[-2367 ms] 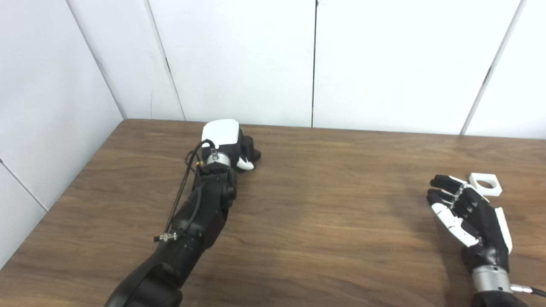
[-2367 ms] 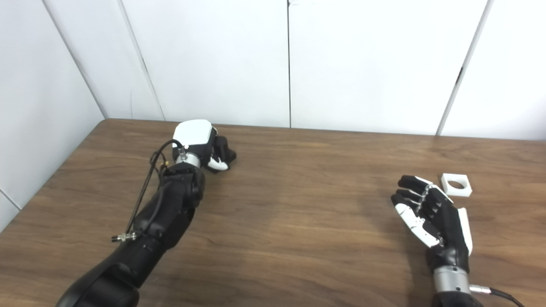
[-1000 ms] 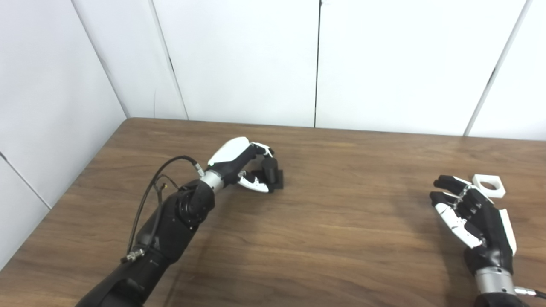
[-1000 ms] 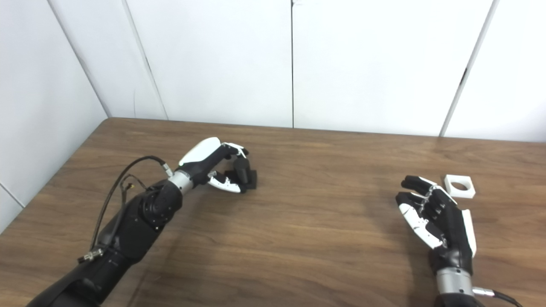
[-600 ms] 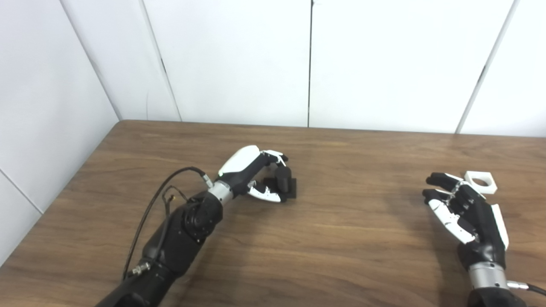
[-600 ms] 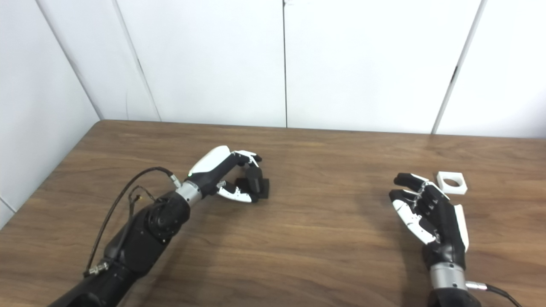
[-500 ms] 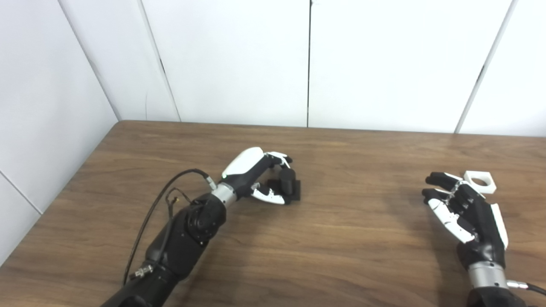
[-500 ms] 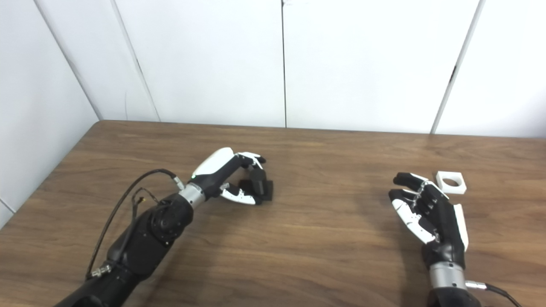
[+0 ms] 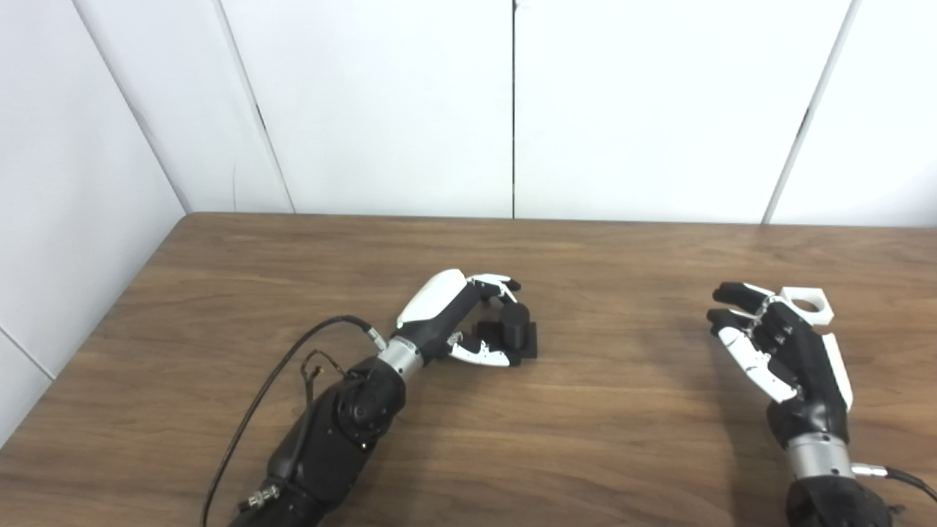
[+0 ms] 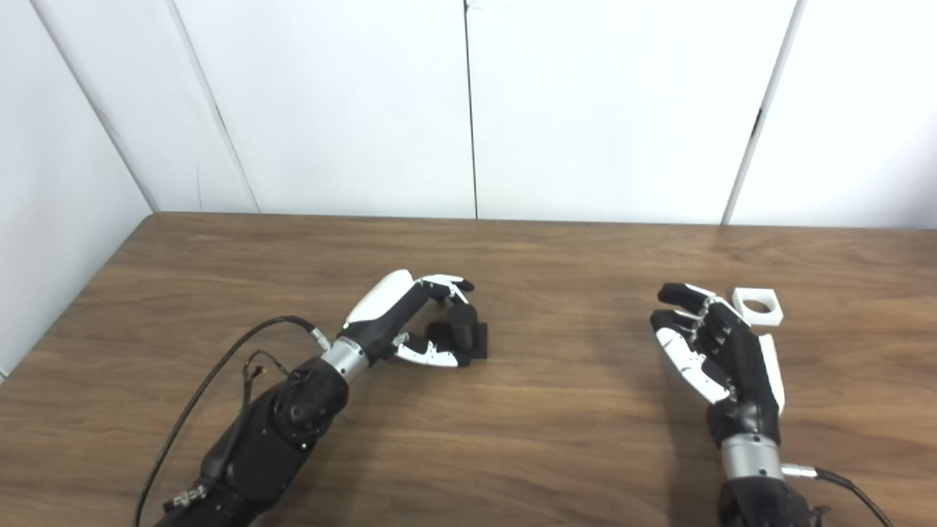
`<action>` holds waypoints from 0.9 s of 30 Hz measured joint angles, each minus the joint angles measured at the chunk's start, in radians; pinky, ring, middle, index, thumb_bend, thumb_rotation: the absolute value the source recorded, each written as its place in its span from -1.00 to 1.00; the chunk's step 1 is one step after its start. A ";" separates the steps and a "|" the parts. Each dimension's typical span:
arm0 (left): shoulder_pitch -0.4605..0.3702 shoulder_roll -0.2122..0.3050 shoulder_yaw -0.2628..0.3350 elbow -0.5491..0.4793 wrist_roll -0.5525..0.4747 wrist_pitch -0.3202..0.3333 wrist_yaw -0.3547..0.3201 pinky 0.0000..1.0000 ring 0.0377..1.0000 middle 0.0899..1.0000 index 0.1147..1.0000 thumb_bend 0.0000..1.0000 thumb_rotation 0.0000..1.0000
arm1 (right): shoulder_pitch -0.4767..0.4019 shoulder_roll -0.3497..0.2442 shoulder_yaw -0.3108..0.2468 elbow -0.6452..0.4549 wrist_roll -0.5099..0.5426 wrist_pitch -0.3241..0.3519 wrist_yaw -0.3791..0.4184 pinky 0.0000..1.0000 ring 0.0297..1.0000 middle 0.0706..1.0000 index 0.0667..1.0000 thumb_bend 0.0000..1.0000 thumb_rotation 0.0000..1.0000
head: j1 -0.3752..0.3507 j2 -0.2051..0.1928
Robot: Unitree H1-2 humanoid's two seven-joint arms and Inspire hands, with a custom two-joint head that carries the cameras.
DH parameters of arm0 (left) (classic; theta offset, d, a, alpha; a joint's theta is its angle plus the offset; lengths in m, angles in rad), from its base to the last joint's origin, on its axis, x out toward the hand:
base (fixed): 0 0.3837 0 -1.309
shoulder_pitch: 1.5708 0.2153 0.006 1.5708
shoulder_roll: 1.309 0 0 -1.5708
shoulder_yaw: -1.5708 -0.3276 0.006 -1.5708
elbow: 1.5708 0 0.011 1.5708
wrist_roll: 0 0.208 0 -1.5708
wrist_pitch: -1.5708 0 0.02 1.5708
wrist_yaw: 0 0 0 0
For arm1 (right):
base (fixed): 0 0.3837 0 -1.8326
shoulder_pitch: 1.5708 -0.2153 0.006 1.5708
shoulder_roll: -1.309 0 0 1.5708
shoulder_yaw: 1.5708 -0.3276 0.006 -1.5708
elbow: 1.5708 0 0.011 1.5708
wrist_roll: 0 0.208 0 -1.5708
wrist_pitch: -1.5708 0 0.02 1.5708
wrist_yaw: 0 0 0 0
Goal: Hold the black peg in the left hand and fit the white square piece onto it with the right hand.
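The black peg (image 9: 517, 323) is a short cylinder standing upright on a square black base that rests on the wooden table (image 9: 600, 439) near its middle. My left hand (image 9: 448, 311) is shut on the black peg, fingers curled over its far side and thumb along the near side of the base. The white square piece (image 9: 808, 304) with a round hole lies flat on the table at the right. My right hand (image 9: 783, 353) hovers just in front and left of it, palm turned left, fingers spread and open, holding nothing. Its knuckles overlap the piece's left edge in the left eye view.
White wall panels (image 9: 512, 110) close off the table's back edge and left side. A black cable (image 9: 293, 366) loops beside my left forearm. Bare wood lies between the two hands.
My left hand has slid the black peg to the right and nearer, toward the table's middle. The right hand has kept its open pose by the white piece. The view has shifted slightly.
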 measured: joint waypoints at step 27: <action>0.016 -0.106 -0.035 0.042 -0.028 -0.058 0.051 0.53 0.74 0.62 -0.15 0.05 -0.85 | 0.001 -0.006 -0.007 -0.022 0.010 0.024 0.001 0.27 0.26 0.34 0.29 -0.04 -0.37 | -0.067 0.017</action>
